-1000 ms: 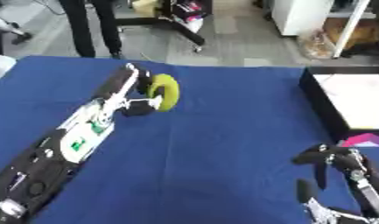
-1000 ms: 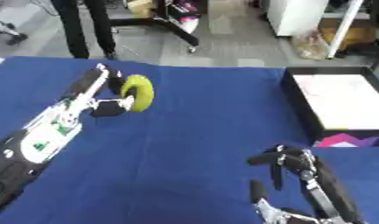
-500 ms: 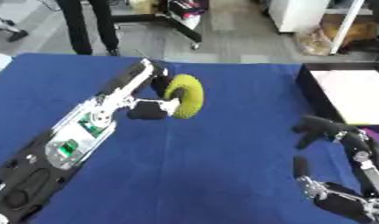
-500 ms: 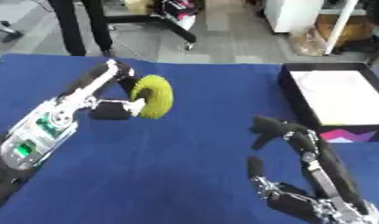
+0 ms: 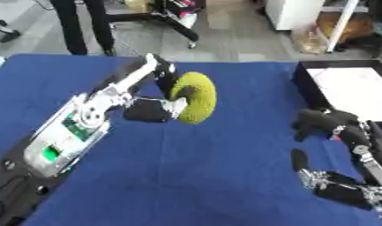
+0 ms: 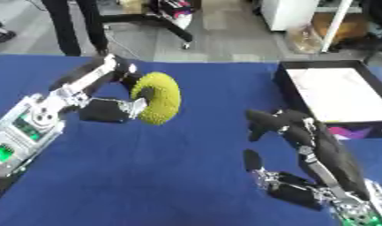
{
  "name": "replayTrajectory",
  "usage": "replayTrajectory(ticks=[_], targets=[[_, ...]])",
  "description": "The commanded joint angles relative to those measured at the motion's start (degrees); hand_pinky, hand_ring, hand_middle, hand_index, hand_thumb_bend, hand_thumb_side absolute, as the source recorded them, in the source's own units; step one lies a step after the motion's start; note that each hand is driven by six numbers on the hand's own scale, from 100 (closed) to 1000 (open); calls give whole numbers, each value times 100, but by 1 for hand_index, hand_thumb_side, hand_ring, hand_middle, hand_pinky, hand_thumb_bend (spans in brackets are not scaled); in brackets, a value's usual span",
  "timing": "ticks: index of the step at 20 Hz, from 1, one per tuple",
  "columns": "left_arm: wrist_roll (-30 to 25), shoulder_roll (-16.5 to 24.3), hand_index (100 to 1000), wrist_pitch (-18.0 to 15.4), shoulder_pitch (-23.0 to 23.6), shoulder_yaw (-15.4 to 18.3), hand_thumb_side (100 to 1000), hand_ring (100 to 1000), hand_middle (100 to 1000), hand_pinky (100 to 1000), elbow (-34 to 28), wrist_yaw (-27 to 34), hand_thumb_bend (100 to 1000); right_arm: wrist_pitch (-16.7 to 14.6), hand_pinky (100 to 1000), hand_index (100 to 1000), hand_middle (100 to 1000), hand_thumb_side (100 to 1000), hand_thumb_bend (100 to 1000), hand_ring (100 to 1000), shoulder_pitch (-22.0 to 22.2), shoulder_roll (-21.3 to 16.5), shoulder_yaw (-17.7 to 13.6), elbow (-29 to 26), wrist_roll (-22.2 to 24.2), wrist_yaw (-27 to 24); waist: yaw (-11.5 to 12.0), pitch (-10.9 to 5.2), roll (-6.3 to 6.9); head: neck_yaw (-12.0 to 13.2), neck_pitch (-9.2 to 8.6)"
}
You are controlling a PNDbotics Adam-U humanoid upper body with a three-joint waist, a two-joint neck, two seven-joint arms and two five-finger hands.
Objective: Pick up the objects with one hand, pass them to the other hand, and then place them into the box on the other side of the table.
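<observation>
Right eye view, black box (white-lined), left hand gripping yellow ball

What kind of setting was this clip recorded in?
Probably an office or lab workspace: a table with a blue cloth on a grey floor, a wheeled chair base behind it, and cardboard boxes by white furniture at the far right.

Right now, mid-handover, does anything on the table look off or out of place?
Nothing stands out. The left robot hand holds the yellow-green ball above the blue table, the right robot hand waits open nearby, and the black box sits squarely at the table's right side.
</observation>
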Motion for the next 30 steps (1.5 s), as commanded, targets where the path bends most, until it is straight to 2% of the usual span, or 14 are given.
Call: replayTrajectory(ticks=[1, 6, 10, 16, 23, 30], targets=[[-143, 104, 490, -6, -191, -51, 231, 453, 353, 626, -200, 293, 100, -263, 612, 930, 528, 100, 100, 633, -227, -273, 82, -121, -154, 287, 13, -92, -1, -66, 27], [-305, -17, 487, 2, -272, -207, 239, 449, 350, 617, -227, 731, 100, -680, 741, 948, 609, 100, 100, 698, -460, -523, 8, -121, -429, 725, 24, -96, -12, -125, 41], [-309, -76, 487, 43, -355, -269, 240, 450, 349, 617, -254, 1105, 100, -813, 788, 956, 649, 100, 133, 722, -546, -592, 4, -121, -624, 1099, 36, -92, -15, -163, 55], [-156, -156, 486, 160, -496, -293, 242, 454, 350, 618, -371, 1675, 100, -805, 850, 967, 706, 100, 187, 754, -636, -583, 142, -121, -939, 1669, 57, -92, -17, -217, 66], [13, -313, 493, 401, -739, -395, 244, 457, 358, 618, -459, 2273, 100, -791, 878, 975, 757, 100, 233, 776, -709, -612, 283, -121, -1327, 2289, 91, -99, -25, -252, 82], [-80, -431, 496, 623, -915, -582, 248, 460, 361, 619, -504, 2717, 100, -741, 927, 984, 837, 100, 308, 826, -817, -687, 315, -121, -1694, 2834, 103, -99, -30, -249, 91]])
